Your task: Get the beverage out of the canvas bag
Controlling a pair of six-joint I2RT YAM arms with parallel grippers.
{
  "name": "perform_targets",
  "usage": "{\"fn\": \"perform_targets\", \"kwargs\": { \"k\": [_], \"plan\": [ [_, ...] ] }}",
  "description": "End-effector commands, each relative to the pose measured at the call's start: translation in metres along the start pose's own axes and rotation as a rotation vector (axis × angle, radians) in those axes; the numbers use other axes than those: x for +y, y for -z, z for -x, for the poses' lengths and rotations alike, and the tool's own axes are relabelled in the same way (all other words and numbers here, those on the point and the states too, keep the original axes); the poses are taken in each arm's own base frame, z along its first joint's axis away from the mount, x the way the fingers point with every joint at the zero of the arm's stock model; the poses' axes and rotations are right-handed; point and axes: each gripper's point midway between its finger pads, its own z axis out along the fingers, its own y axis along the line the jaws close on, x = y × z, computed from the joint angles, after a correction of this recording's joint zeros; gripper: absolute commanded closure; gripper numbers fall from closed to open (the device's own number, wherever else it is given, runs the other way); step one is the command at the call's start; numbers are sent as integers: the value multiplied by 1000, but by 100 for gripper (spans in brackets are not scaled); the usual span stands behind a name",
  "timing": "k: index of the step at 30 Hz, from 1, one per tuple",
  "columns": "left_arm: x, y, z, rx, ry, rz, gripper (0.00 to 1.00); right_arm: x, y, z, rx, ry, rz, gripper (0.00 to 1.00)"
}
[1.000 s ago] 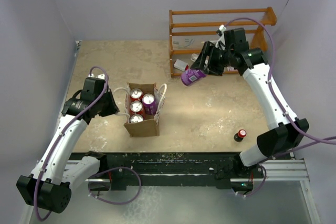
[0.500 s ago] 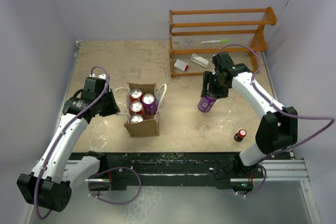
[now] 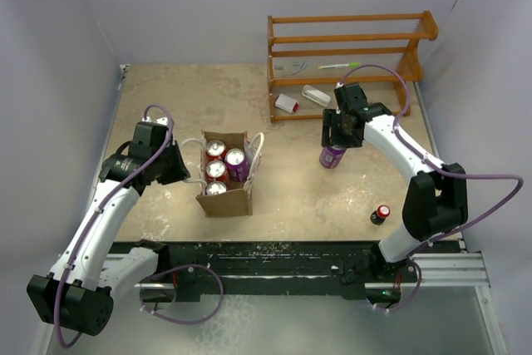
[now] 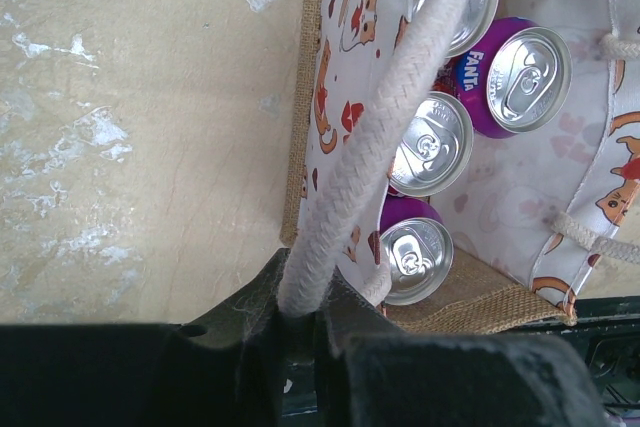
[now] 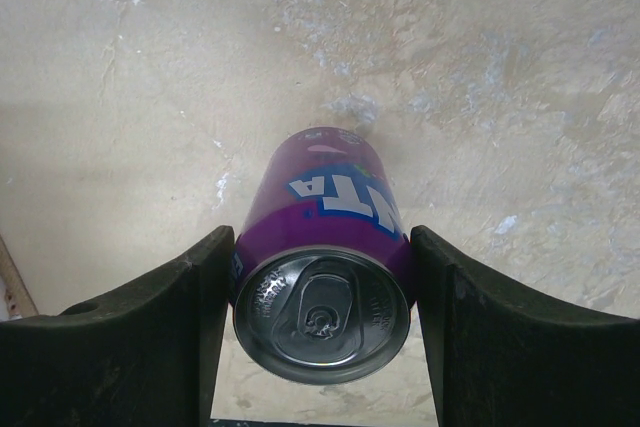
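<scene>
The tan canvas bag (image 3: 224, 199) stands upright left of centre, open at the top, with several cans inside (image 3: 217, 169); the left wrist view shows their silver tops, one a purple Fanta (image 4: 527, 65). My left gripper (image 3: 179, 168) is shut on the bag's white rope handle (image 4: 370, 147) at its left side, pinched between the jaws (image 4: 300, 312). My right gripper (image 3: 335, 145) is shut on a purple Fanta can (image 3: 332, 156), which is held tilted just above the table right of centre. In the right wrist view the can (image 5: 325, 237) fills the gap between both fingers (image 5: 322, 312).
A wooden rack (image 3: 349, 39) stands at the back right, with a green-tipped item (image 3: 339, 65) on it and two small white packages (image 3: 287, 103) (image 3: 316, 96) at its foot. A small dark bottle with a red cap (image 3: 380, 214) stands near the front right.
My right arm has carried the purple can from up near the rack, tilted, down and toward the front; it is now just above the table, still tilted. The left arm has not moved.
</scene>
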Motion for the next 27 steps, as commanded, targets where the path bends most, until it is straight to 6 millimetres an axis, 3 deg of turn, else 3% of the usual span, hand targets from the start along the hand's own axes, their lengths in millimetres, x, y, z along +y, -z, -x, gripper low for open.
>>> {"fn": "perform_targets", "kwargs": {
  "k": [1,10,15,20,23,27],
  "plan": [
    [-3,0,4,-22,-19,-19,84,-2,-3,13,-72,11,-10,100],
    [-2,-1,4,-21,-17,-14,84,-5,-19,-5,-39,17,-14,96],
    [-2,-2,3,-12,-17,-13,84,-6,-21,-12,-14,24,-17,71],
    [-6,-1,2,-9,-31,-41,85,-4,-2,-3,-39,29,1,26],
    [-9,1,2,-15,-35,-58,85,-3,13,-1,-57,29,18,17],
    [-11,1,1,-8,-42,-72,85,7,40,-14,-54,10,97,14]
  ]
}}
